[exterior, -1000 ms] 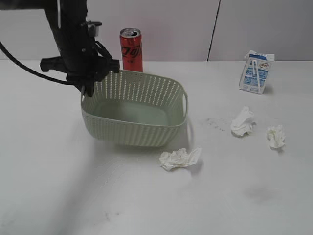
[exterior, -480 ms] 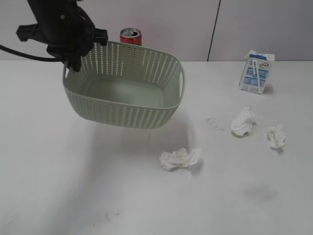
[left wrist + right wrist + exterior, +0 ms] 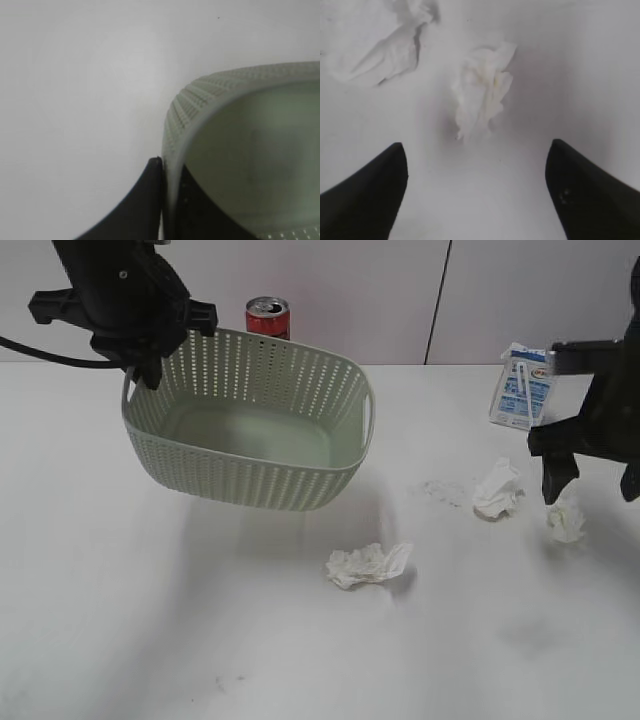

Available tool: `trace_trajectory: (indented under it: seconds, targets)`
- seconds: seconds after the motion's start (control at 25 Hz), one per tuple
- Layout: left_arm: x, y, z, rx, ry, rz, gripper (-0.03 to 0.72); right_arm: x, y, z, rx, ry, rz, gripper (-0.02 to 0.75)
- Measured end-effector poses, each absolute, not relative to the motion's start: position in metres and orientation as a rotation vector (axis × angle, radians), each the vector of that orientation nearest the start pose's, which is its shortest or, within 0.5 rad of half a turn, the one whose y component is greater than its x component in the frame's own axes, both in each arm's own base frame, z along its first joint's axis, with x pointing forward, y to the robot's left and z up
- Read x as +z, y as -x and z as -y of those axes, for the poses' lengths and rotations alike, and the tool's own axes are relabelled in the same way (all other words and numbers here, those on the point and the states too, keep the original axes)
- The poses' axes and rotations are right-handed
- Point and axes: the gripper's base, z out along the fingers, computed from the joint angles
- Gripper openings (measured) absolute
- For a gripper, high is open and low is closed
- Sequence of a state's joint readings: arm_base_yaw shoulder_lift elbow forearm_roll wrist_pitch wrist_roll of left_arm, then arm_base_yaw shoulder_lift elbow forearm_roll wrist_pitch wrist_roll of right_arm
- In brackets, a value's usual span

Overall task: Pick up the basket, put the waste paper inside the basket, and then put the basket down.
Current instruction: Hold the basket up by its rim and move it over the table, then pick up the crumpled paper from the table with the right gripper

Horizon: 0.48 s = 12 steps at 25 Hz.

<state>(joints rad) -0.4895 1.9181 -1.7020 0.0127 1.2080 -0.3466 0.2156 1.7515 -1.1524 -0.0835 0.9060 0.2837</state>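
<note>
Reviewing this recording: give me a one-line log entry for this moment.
left gripper: holds basket aloft | right gripper: open above waste paper | basket empty

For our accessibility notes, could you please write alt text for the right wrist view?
The open right gripper hovers over a crumpled white paper wad on the white table, its dark fingertips at either side. A second wad lies at upper left.

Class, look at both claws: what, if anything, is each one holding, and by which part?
The left claw holds the basket by its left rim wall, lifted off the table. The right claw is open above a paper wad, holding nothing.
</note>
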Motion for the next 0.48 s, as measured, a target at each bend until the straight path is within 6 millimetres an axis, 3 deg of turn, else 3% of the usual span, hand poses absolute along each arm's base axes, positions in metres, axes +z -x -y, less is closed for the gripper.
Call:
trace_trajectory:
  seconds: [0.2, 0.48]
  targets:
    - [0.276, -0.359, 0.187, -0.117, -0.207, -2.91, 0.0, 0.156, -0.345, -0.05, -0.061, -0.141, -3.104, 0.656]
    - [0.277, -0.363, 0.185, -0.126, -0.192, -2.885, 0.0, 0.139, -0.356, -0.041, 0.046, -0.137, -3.077, 0.609]
